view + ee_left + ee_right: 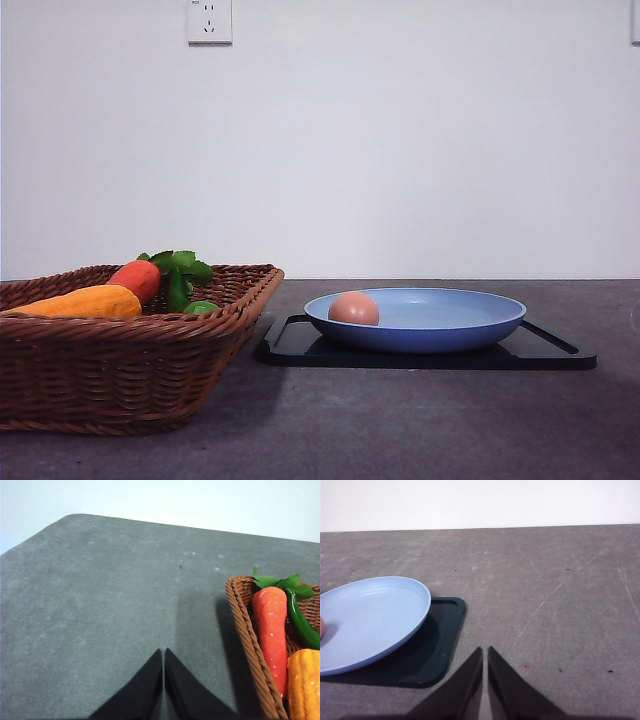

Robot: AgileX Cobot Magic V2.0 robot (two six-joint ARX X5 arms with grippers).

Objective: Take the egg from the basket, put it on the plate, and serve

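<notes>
A: Containers? 
B: Egg [353, 308] lies in the plate [450, 305], left side; plate sits on the black tray [545, 352]. Basket [120, 375] holds a carrot [137, 278], a corn cob [85, 301], a green pepper [301, 625].

A: Claws? 
B: Left gripper [163, 680] and right gripper [485, 677] both pressed together, empty, over bare table [420, 420].

A: Hidden? 
B: Basket cut off at the left edge.

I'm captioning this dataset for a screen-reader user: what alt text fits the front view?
A small brownish-pink egg lies in a light-blue plate that rests on a black tray on a dark table. To the left stands a wicker basket holding an orange vegetable and a red carrot with green leaves.
</notes>
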